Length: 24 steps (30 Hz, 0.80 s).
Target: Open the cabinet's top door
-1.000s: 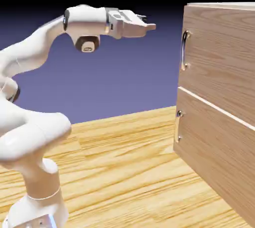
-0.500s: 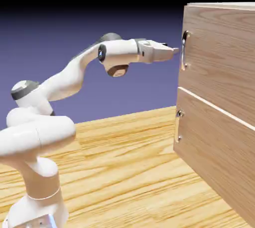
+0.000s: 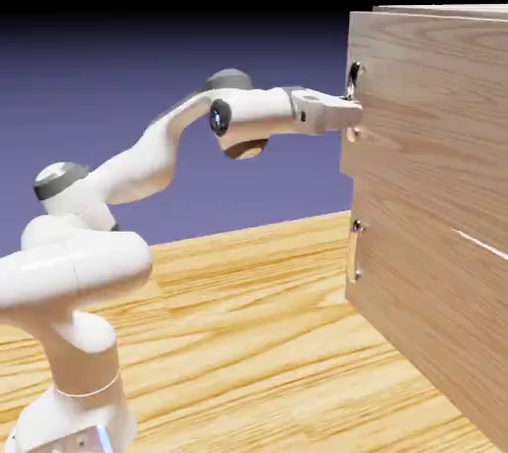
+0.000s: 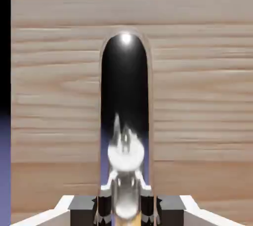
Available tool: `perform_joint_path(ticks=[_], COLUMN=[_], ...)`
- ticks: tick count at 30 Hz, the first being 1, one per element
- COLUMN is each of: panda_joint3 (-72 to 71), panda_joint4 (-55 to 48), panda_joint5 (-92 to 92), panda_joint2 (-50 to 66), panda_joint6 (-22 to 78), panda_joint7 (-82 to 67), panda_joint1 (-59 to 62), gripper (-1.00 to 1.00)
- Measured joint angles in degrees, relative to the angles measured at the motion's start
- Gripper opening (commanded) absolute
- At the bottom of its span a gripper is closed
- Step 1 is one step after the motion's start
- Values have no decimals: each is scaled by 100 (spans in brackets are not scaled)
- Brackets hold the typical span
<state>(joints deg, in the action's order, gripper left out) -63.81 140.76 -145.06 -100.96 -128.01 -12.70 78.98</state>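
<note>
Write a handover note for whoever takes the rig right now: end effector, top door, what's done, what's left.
End effector: shut on the upper handle.
Top door: slightly out, its edge standing proud of the lower panel.
Done: handle gripped, door started open.
Left: open it wider. I'd keep the grip and draw back gently, probably following the door's swing if it is hinged; the pictures don't settle that.

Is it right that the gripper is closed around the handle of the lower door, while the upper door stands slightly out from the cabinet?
Not the lower door: the exterior view shows the gripper at the handle of the upper door. The rest is right.
</note>
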Motion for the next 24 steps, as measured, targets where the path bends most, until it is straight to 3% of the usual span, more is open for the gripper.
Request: perform_joint_path(ticks=[12, 24], panda_joint3=[1246, 2894], panda_joint4=[2301, 3202], panda_joint5=[398, 1444], panda_joint2=[-4, 314], panda_joint6=[2754, 5745], panda_joint7=[-1116, -1773], panda_joint1=[-871, 271], gripper=[-100, -100])
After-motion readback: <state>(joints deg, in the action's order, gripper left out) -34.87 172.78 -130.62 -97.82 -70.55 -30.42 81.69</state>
